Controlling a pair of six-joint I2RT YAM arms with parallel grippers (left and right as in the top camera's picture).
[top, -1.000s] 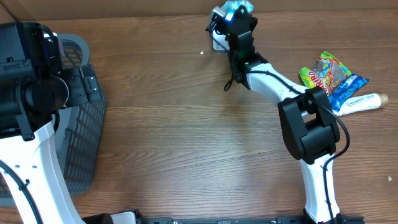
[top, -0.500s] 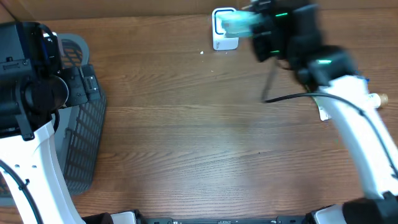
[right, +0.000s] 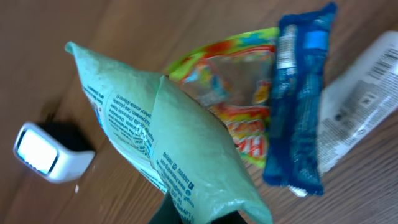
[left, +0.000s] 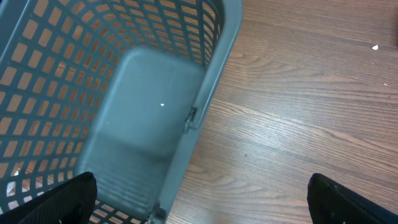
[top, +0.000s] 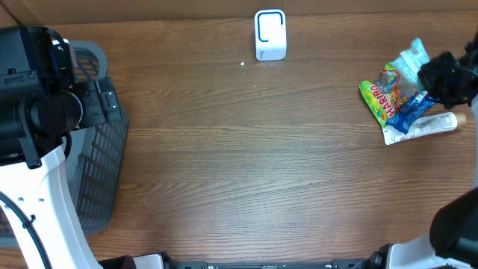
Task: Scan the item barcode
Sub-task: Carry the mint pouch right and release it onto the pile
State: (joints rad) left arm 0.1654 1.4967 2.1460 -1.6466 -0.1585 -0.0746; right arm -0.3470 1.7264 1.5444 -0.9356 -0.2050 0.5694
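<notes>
tabletop [top: 224, 172]: basket [top: 104, 172] hard left, packets [top: 396, 104] and green pouch [right: 180, 143] hard right

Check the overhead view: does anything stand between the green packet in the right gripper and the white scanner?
Nothing visible does. The right gripper holds the green packet by the snack pile at the right, and only bare table lies between it and the scanner at the far edge.

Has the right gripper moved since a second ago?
Yes. The right gripper swung right, from beside the white scanner to over the snack pile, gripping the pale green packet.
</notes>
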